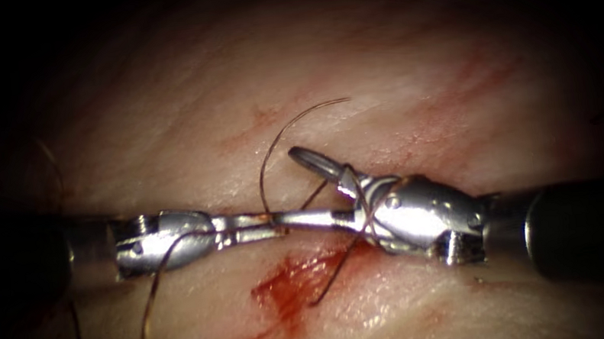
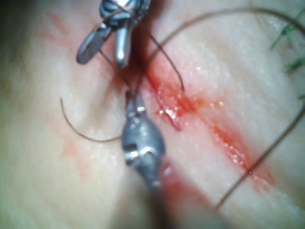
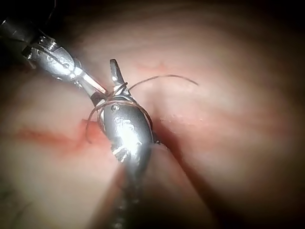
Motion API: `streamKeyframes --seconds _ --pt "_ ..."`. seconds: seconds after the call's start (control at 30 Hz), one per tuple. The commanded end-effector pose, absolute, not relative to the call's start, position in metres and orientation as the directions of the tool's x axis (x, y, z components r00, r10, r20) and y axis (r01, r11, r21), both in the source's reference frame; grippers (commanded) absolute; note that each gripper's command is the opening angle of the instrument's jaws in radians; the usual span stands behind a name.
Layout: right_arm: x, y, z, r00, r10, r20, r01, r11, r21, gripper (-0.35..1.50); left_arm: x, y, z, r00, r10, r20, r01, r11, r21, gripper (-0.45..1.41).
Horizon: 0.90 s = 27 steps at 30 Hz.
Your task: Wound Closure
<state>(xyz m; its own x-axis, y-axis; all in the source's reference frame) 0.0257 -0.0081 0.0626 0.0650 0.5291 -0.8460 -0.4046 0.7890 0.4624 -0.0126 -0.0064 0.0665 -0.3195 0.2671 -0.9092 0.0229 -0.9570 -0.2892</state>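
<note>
Left tool (image 1: 266,225) jaws closed on the thread (image 1: 279,138) at mid-cut, right tool (image 1: 320,190) jaws spread wide with thread wound around them, tips meeting over the cut (image 1: 244,200), red fluid (image 1: 286,287) on the tissue (image 1: 157,118), needle not discernible.

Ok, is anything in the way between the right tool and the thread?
Nothing visible. The thread wraps the right tool behind its open jaws, which hold nothing. The left tool, shut on the thread, meets the right tool's lower jaw.
</note>
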Motion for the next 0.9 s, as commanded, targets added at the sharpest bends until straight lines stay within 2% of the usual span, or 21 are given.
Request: streamKeyframes --seconds 0.03,0.33,0.63,0.77,0.9 --pt "0.0268 -0.008 0.063 0.064 0.567 -0.821 -0.421 0.761 0.492 1.33 -0.0132 -0.007 0.067 -0.317 0.268 -0.91 0.023 -0.957 -0.289 -0.45" --pt "0.0266 -0.005 0.066 0.166 0.749 -0.642 -0.548 0.611 0.571 1.33 -0.0139 -0.009 0.065 -0.314 0.269 -0.911 0.023 -0.957 -0.29 -0.45" --pt "0.0269 -0.006 0.072 0.239 0.842 -0.484 -0.581 0.523 0.623 1.33 -0.0147 -0.009 0.064 -0.299 0.28 -0.912 0.013 -0.955 -0.297 -0.45" --pt "0.0265 -0.006 0.074 0.213 0.873 -0.438 -0.606 0.47 0.642 1.33 -0.0145 -0.008 0.064 -0.294 0.284 -0.913 0.02 -0.953 -0.303 -0.45" --pt "0.0267 -0.007 0.076 0.193 0.883 -0.427 -0.611 0.449 0.652 1.41 -0.0143 -0.008 0.063 -0.291 0.287 -0.913 0.013 -0.953 -0.303 -0.45"
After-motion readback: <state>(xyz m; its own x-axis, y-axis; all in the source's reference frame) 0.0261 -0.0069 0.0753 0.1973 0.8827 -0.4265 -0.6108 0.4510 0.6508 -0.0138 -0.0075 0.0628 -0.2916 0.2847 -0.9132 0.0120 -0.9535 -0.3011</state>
